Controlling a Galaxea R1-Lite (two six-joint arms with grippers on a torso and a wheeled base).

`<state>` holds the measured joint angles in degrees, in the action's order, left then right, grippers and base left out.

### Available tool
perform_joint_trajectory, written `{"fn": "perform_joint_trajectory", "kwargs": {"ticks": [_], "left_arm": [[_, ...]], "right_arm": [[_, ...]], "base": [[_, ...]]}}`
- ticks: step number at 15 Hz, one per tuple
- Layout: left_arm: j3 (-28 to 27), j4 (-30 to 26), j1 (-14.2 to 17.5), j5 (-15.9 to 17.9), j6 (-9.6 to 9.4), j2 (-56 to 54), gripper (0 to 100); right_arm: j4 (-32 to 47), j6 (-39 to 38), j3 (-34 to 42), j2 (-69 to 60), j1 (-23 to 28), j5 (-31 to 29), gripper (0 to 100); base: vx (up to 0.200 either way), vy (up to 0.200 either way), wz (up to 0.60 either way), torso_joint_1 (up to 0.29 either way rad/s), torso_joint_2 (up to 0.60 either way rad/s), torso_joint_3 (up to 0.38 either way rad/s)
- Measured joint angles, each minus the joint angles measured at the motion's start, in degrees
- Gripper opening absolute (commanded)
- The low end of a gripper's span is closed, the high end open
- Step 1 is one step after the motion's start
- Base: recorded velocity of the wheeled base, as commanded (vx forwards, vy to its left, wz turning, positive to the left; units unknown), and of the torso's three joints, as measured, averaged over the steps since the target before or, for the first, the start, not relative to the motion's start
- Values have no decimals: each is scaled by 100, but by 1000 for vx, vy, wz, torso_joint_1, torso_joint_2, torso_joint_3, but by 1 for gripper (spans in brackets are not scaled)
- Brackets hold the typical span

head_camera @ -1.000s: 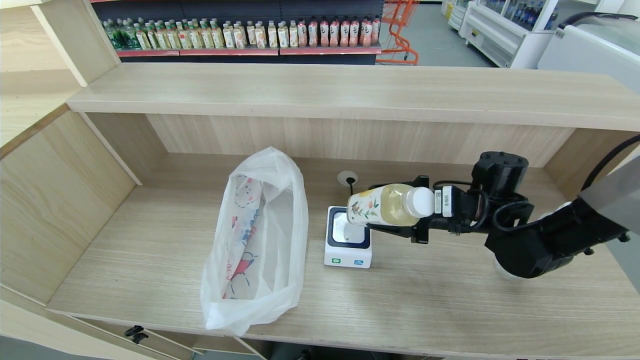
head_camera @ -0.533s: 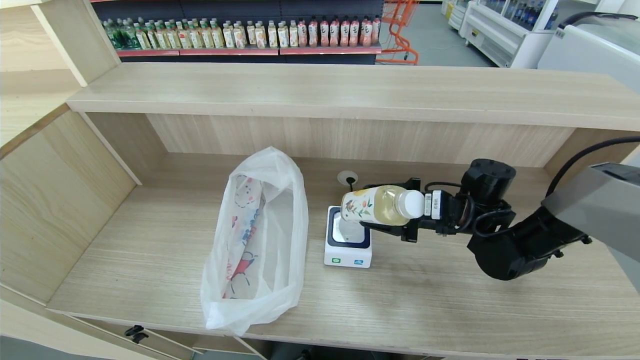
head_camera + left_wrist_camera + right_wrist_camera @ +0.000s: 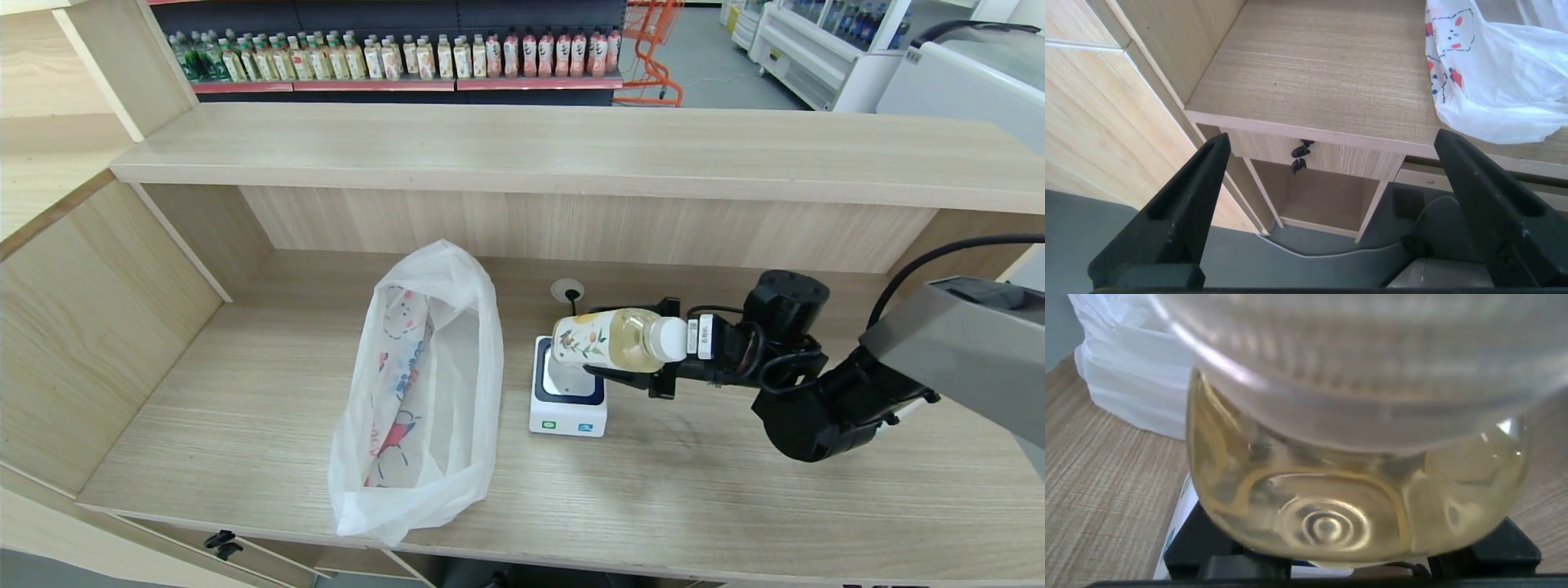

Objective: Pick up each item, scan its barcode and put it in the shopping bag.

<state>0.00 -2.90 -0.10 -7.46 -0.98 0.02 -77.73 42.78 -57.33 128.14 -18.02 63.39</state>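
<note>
My right gripper (image 3: pixel 633 347) is shut on a clear bottle (image 3: pixel 612 338) of pale yellow drink with a white cap and a flowered label. The bottle lies on its side in the air, its base end over the white barcode scanner (image 3: pixel 568 398) on the counter. In the right wrist view the bottle (image 3: pixel 1355 474) is seen cap-first, with the scanner (image 3: pixel 1188 531) under it. The white plastic shopping bag (image 3: pixel 420 384) lies open on the counter to the scanner's left, with cartoons printed on it. My left gripper (image 3: pixel 1335 196) hangs open off the counter's front edge, near the bag's corner (image 3: pixel 1503 73).
A raised wooden ledge (image 3: pixel 571 147) runs behind the work surface, and a side wall (image 3: pixel 90 327) closes it on the left. A round cable hole (image 3: pixel 567 289) sits behind the scanner. Bare counter lies in front of and to the right of the scanner.
My right arm has moved left and slightly down with the bottle, bringing its base end farther over the scanner. The bag and scanner have stayed put.
</note>
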Motion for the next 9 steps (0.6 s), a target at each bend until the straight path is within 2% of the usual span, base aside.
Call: {"fn": "perform_joint_trajectory", "kwargs": {"ticks": [1,4,6,7,9], "left_arm": [[0,1,0,2,0,0,100],[0,1,0,0,2,0,100],[0,1,0,2,0,0,100],[0,1,0,2,0,0,100],[0,0,0,2,0,0,100]], "right_arm": [[-88,-230,-2,-35,0,-13,0],[-666,-1746,59,-457,-28,-126,0],[-762,-3376,207,-1030,-34,-835,0],[-605,-3967,295,-1331,-34,-1150,0],[330,-4450,560,-1935,-22,-1646,0]], "base": [[0,0,0,0,0,0],[0,0,0,0,0,0],[0,0,0,0,0,0],[0,0,0,0,0,0],[0,0,0,0,0,0]]}}
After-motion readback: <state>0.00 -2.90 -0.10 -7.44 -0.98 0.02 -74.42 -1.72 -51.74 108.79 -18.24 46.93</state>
